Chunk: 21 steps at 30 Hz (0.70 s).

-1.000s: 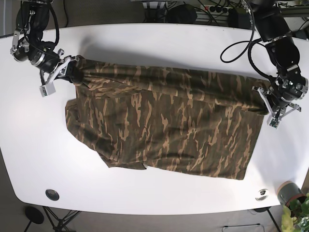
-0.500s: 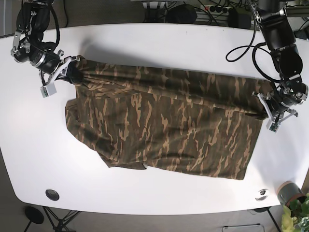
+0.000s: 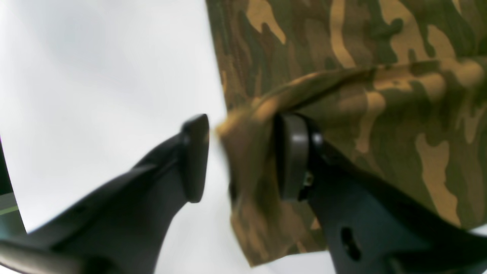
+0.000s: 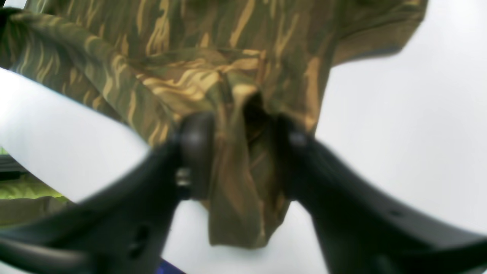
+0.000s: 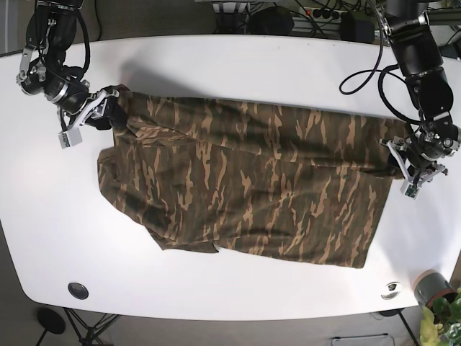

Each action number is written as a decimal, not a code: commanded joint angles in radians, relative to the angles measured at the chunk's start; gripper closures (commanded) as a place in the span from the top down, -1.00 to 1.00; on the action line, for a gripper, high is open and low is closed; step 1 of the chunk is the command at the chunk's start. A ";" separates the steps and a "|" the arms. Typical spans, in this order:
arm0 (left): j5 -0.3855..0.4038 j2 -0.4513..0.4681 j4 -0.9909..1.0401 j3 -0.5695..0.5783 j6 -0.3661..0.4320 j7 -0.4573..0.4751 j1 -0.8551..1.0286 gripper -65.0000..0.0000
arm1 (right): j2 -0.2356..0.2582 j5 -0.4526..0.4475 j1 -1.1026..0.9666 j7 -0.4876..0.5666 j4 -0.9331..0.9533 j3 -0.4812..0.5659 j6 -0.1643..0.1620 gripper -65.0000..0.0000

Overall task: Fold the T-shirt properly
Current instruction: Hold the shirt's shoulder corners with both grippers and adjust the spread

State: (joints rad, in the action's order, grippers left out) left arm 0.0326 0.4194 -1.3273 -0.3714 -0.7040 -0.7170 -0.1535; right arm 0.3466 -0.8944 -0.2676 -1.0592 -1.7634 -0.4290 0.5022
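The camouflage T-shirt point(image 5: 252, 187) lies spread on the white table point(image 5: 238, 65), with its upper edge stretched between my two grippers. My right gripper point(image 5: 97, 115) is at the shirt's top left corner. In the right wrist view it point(image 4: 243, 152) is opening around a bunched fold of the shirt point(image 4: 190, 30) that hangs between the fingers. My left gripper point(image 5: 403, 164) is at the shirt's right edge. In the left wrist view it point(image 3: 243, 158) stands open around a raised fold of the shirt point(image 3: 380, 57). The cloth rests against one finger point(image 3: 293, 156), with a thin gap to the other.
A black grommet point(image 5: 78, 290) sits near the table's front left edge and another point(image 5: 390, 288) near the front right. A grey cup point(image 5: 431, 286) and a green plant point(image 5: 443, 317) stand beyond the front right corner. Cables point(image 5: 317, 13) run behind the table's back edge.
Both grippers have moved slightly down towards the table's front, and the shirt's upper edge has come with them. The left gripper's jaws have parted from the cloth.
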 commanded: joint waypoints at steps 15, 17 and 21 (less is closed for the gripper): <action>0.011 0.023 -0.013 -0.056 0.006 0.018 -0.016 -0.10 | -0.039 -0.024 -0.025 -0.040 -0.089 -0.153 0.011 0.40; 0.008 0.020 -0.010 -0.057 0.006 0.018 -0.005 -0.10 | -0.044 -0.024 -0.045 -0.063 -0.094 -0.153 0.013 0.38; 0.008 0.014 -0.011 -0.057 0.006 0.043 0.052 -0.10 | -0.085 -0.018 -0.078 -0.063 -0.109 -0.153 0.014 0.34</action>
State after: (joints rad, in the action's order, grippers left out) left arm 0.0376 0.4160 -1.3266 -0.4225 -0.6998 -0.7013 -0.1024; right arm 0.2722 -0.8944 -0.3389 -1.1336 -1.8511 -0.5770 0.5060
